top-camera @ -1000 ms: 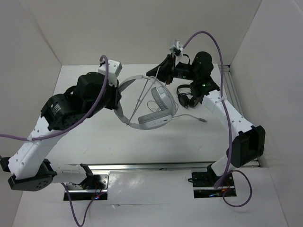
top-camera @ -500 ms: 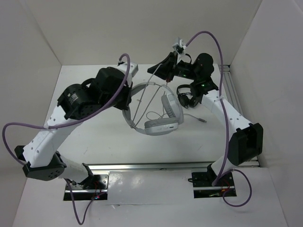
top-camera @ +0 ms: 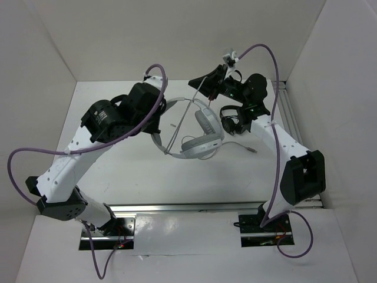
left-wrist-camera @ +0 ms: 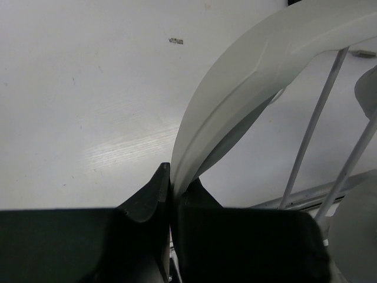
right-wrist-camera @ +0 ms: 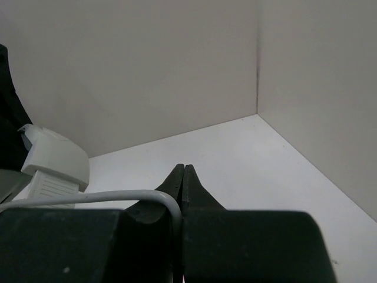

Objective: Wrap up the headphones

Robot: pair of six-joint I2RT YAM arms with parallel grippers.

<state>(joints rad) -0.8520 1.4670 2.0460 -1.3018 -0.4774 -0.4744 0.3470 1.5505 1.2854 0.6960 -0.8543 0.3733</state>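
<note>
The light grey headphones hang above the table's middle, cups down, headband arching up left. My left gripper is shut on the headband, which rises wide and pale from between its black fingers in the left wrist view. The thin grey cable runs taut from the headband up to my right gripper, which is shut on it. In the right wrist view the cable bends in between the closed fingertips. The cable's plug end lies on the table.
Smaller black headphones lie on the table at the back right, under the right arm. White walls close in the back and both sides. A metal rail runs along the near edge.
My left arm has swung right and further in, carrying the headband. The headphones have turned and the cups have shifted. My right gripper has moved slightly, keeping the cable taut.
</note>
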